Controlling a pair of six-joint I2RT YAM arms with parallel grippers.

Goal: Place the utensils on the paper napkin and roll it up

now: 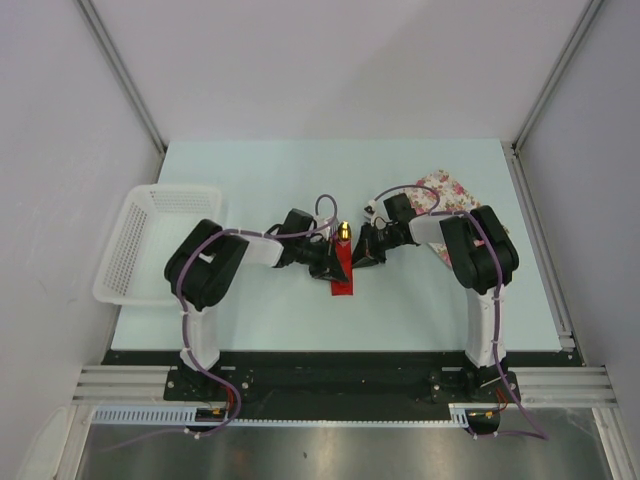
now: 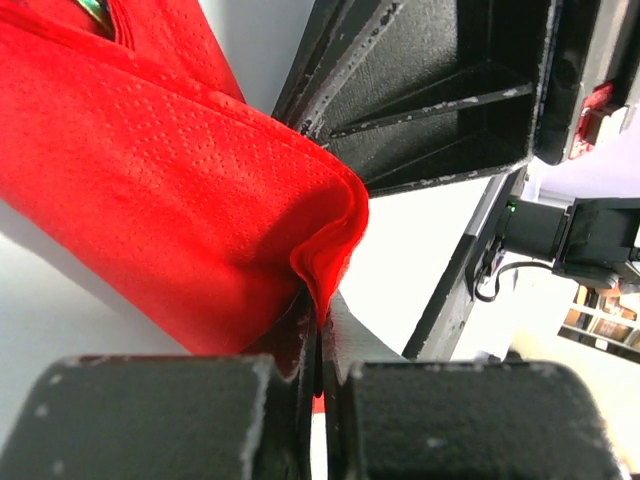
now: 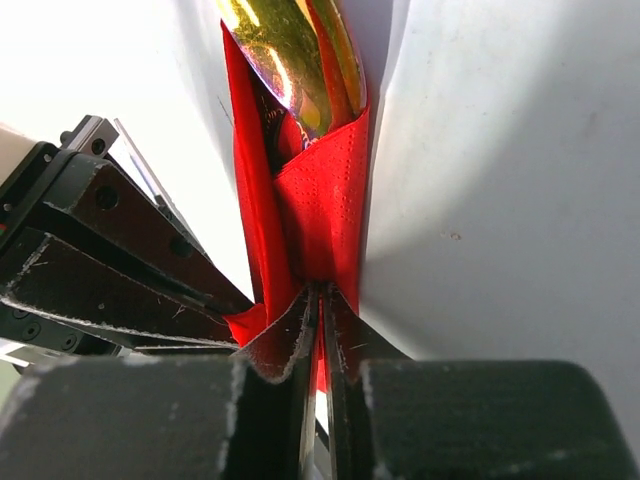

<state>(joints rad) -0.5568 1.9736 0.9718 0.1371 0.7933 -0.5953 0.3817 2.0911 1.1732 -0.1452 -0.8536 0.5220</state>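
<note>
Your left end effector (image 2: 318,340) and right end effector (image 3: 322,305) each clamp tight on the thin red paper napkin (image 1: 342,272), wrapped lengthwise around the shiny gold-bowled spoon (image 3: 290,60), at the middle of the pale worktop (image 1: 300,170).

Both arms bend inward, left tool (image 1: 328,262) and right tool (image 1: 362,250) nearly meeting, each pinched onto the paper napkin (image 1: 343,285).

Bright red with a fine embossed dot pattern is shown by the paper napkin (image 2: 170,200) at the black left gripper (image 2: 318,335). Just beyond the black right gripper (image 3: 322,305), a shiny gold spoon (image 3: 290,60) is seen.
</note>
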